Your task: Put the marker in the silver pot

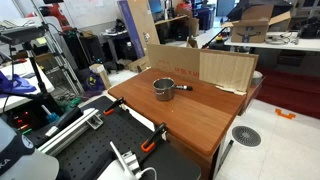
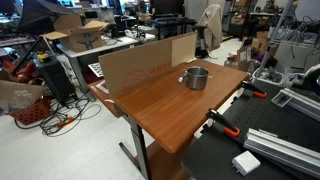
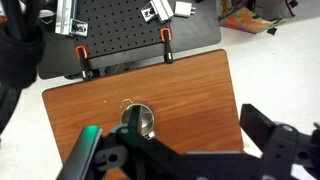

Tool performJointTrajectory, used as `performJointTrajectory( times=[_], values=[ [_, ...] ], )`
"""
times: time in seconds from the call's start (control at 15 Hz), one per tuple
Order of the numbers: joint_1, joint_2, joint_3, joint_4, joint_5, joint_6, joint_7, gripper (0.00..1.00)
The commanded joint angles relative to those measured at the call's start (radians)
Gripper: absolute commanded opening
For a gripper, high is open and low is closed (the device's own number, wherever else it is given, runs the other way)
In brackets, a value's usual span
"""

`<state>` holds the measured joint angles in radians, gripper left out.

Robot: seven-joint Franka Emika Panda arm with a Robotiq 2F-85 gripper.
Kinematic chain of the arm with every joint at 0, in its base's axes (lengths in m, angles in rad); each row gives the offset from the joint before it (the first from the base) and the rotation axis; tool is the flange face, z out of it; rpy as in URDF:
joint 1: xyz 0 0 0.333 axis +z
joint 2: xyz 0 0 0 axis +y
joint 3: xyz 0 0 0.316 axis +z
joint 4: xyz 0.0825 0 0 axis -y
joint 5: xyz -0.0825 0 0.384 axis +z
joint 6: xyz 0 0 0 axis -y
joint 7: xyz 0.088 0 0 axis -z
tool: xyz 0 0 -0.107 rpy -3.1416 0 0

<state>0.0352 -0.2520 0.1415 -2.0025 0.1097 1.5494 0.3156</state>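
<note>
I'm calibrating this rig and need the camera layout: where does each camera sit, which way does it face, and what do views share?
Exterior view: beyond a corner of the wooden table, facing the silver pot and cardboard wall; no arm clearly visible.
Exterior view: off another corner, facing the same pot; no arm clearly visible.
Wrist view: high above, looking down; open end effector at bottom.
Shared by all: pot, table, orange clamps.

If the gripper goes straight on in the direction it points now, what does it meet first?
Probably the silver pot, otherwise the wooden table beside it; depth is unclear in the wrist view.
</note>
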Motion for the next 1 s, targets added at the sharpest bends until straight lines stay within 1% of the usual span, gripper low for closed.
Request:
performJointTrajectory(
  times=[0.0, 0.93],
  values=[
    [0.009, 0.001, -0.008, 0.002, -0.002, -0.001, 0.002, 1.0],
    [0.009, 0.001, -0.008, 0.002, -0.002, -0.001, 0.002, 1.0]
  ],
)
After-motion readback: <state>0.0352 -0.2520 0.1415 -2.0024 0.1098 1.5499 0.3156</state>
